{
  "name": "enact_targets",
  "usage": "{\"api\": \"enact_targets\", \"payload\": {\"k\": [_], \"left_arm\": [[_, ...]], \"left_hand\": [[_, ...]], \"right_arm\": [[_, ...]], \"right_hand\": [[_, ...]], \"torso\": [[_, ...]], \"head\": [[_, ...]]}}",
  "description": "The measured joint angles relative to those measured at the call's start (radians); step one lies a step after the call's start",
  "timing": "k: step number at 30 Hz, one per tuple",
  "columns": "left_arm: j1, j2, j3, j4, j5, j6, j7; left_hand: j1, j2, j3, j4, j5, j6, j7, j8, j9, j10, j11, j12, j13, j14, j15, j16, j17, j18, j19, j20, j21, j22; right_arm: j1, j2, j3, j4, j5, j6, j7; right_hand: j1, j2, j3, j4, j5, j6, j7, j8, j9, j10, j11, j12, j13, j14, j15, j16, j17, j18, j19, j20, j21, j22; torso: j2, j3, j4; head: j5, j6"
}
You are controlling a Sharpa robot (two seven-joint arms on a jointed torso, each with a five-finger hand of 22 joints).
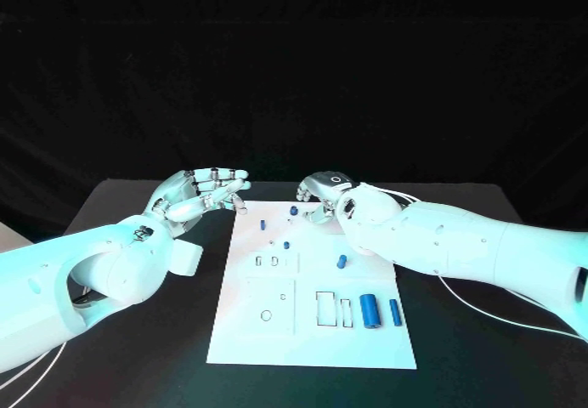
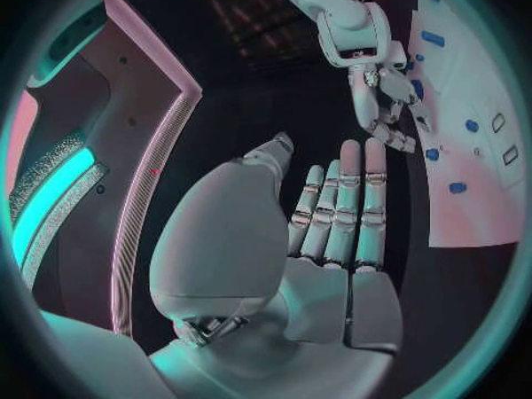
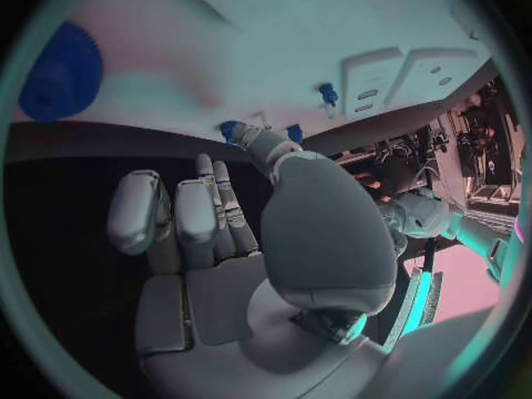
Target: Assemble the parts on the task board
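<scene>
Nearest, blue cylindrical parts lie on the white task board; left hand spread empty, right hand's grip unclear.

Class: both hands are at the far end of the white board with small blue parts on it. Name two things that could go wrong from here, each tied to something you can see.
1. The right hand moves its fingertips near a small blue part on the board's far edge; it might nudge the part off onto the table.
2. The left hand hangs open close by; the two hands could collide if either reaches across.
</scene>
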State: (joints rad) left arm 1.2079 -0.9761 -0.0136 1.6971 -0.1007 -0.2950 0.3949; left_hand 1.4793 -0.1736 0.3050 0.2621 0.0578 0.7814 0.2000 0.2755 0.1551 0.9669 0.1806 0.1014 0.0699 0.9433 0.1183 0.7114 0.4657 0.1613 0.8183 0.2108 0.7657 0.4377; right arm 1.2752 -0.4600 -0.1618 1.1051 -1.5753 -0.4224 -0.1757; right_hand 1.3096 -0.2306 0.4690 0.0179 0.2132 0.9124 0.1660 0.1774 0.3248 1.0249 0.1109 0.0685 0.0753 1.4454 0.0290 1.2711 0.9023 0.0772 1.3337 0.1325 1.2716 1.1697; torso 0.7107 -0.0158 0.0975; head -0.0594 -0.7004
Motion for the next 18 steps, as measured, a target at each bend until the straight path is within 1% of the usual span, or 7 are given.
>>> {"api": "enact_targets", "payload": {"k": [3,7,10,12,13,16,18], "left_arm": [[0.0,-0.004,0.0,0.0,0.0,0.0,0.0],[0.0,-0.006,0.0,-0.001,0.0,0.0,0.0],[0.0,-0.007,0.0,-0.004,0.0,0.0,0.0],[0.0,-0.008,0.0,-0.005,0.0,0.0,0.0],[0.0,-0.008,0.0,-0.007,0.0,0.0,0.0],[0.0,-0.007,0.0,-0.01,0.0,0.0,0.0],[0.001,-0.006,0.0,-0.012,0.0,0.0,0.0]], "left_hand": [[0.0,0.0,0.0,0.0,0.0,0.0,0.0,0.0,0.0,0.0,0.0,0.0,0.0,0.0,0.0,0.0,0.0,0.0,0.0,0.0,0.0,0.0],[0.0,0.0,0.0,0.0,0.0,0.0,0.0,0.0,0.0,0.0,0.0,0.0,0.0,-0.002,-0.002,0.0,0.0,0.0,-0.004,0.004,0.0,0.0],[0.0,0.0,0.0,0.0,0.0,0.0,0.0,0.0,0.0,0.0,0.0,0.0,0.0,-0.004,-0.004,0.0,0.0,0.0,-0.004,0.004,0.0,0.001],[0.0,0.0,0.0,0.0,0.0,0.0,0.0,0.0,0.0,0.0,0.0,0.0,0.0,-0.004,-0.004,0.0,0.0,0.0,-0.004,0.004,0.0,0.001],[0.0,0.0,0.0,0.0,0.0,0.0,0.0,0.0,0.0,0.0,0.0,0.0,0.0,-0.004,-0.004,0.0,0.0,0.0,-0.004,0.004,0.0,0.001],[0.0,0.0,0.0,0.0,0.0,0.0,0.0,0.0,0.0,0.0,0.0,0.0,0.0,-0.004,-0.004,0.0,0.0,0.0,-0.004,0.004,0.0,0.001],[0.0,0.0,0.0,0.0,0.0,0.0,0.0,0.0,0.0,0.0,0.0,0.0,0.0,-0.004,-0.004,0.0,0.0,0.0,-0.004,0.004,0.0,0.001]], "right_arm": [[0.014,-0.068,0.006,0.066,0.009,-0.011,0.0],[0.035,-0.161,0.012,0.14,0.045,-0.02,0.0],[0.047,-0.216,0.015,0.181,0.092,-0.02,-0.001],[0.053,-0.241,0.015,0.198,0.126,-0.013,-0.001],[0.056,-0.255,0.016,0.203,0.15,-0.007,-0.001],[0.061,-0.281,0.016,0.204,0.206,0.022,-0.001],[0.062,-0.287,0.016,0.199,0.233,0.045,-0.001]], "right_hand": [[0.001,0.001,-0.003,0.003,0.004,0.006,-0.001,-0.002,0.0,0.05,-0.005,0.016,0.009,0.002,-0.002,0.008,0.022,0.0,0.017,-0.009,0.016,0.03],[0.001,0.001,0.016,0.021,0.004,0.025,-0.01,-0.002,0.0,0.183,-0.025,0.071,0.042,0.022,-0.024,0.061,0.107,0.0,0.08,-0.021,0.092,0.126],[0.0,-0.022,0.019,0.022,0.004,0.025,-0.015,-0.011,0.0,0.272,-0.032,0.13,0.084,0.02,-0.043,0.089,0.156,-0.008,0.103,-0.038,0.126,0.138],[0.001,-0.03,-0.027,0.024,0.011,0.008,-0.031,-0.024,0.0,0.343,-0.06,0.247,0.185,0.021,-0.055,0.108,0.184,-0.024,0.12,-0.054,0.152,0.138],[0.006,-0.026,-0.079,0.036,0.012,-0.005,-0.031,-0.025,0.003,0.337,-0.068,0.447,0.405,0.021,-0.055,0.128,0.218,-0.024,0.128,-0.055,0.174,0.138],[0.038,-0.006,-0.156,0.078,0.015,-0.021,-0.025,-0.01,0.021,0.329,-0.057,0.997,0.972,0.021,-0.055,0.171,0.3,-0.024,0.131,-0.052,0.197,0.138],[0.042,-0.003,-0.174,0.097,0.015,-0.024,-0.023,0.005,0.028,0.363,-0.052,1.175,1.144,0.021,-0.046,0.193,0.353,-0.039,0.134,-0.044,0.206,0.138]], "torso": [[0.0,0.0,-0.003],[0.0,0.0012,-0.0081],[0.001,0.0023,-0.0114],[0.001,0.003,-0.0128],[0.001,0.0034,-0.0132],[0.002,0.0044,-0.0136],[0.002,0.0048,-0.0136]], "head": [[0.0,0.003],[0.0,0.009],[0.0,0.012],[0.0,0.015],[-0.002,0.015],[-0.006,0.016],[-0.007,0.017]]}}
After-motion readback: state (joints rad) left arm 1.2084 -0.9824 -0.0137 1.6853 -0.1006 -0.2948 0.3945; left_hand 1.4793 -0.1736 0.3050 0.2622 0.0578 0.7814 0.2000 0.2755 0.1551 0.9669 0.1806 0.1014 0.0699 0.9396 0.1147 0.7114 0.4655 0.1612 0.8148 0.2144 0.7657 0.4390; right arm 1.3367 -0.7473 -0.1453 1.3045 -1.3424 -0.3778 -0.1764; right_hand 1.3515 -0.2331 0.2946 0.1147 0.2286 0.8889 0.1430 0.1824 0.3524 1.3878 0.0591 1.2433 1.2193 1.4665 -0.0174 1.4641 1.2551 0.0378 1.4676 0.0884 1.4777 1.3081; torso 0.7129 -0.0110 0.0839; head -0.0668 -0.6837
